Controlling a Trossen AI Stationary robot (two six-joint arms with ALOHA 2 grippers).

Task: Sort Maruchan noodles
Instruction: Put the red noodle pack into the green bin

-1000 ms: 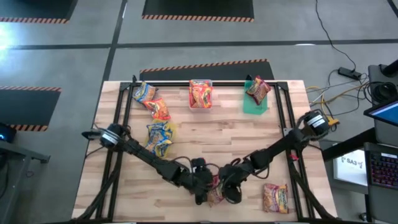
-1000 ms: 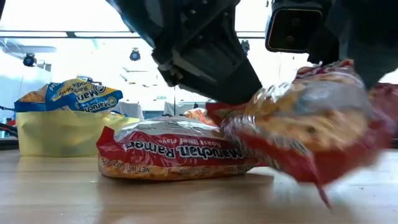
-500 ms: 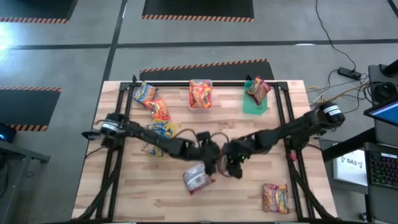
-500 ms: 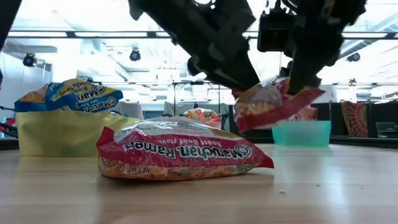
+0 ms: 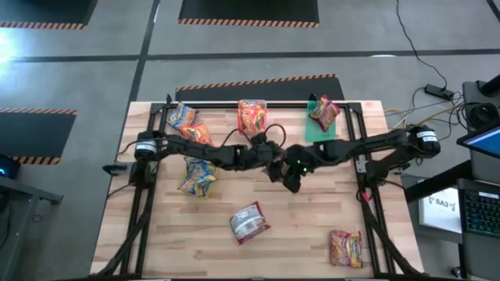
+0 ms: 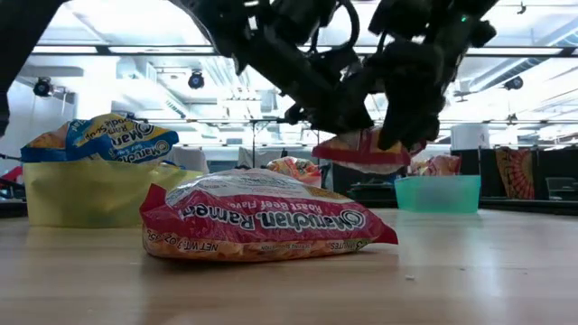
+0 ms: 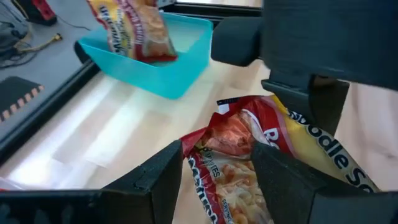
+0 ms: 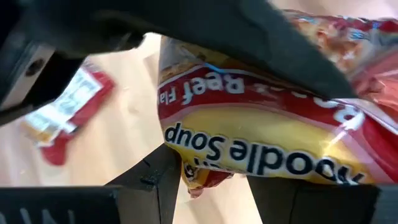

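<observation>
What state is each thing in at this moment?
Left claw: shut on held packet.
Right claw: shut on held packet.
Held packet: lifted, gripped by both claws.
Silvery packet: lying flat.
Green tub: holds one packet.
Clear tub: holds one packet.

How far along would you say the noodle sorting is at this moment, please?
Roughly midway. Done: one packet sits in the green tub and one in the clear tub. In hand: both the left gripper and right gripper hold a red packet aloft between them. Left: the silvery packet and the near-right packet lie loose on the table.
</observation>
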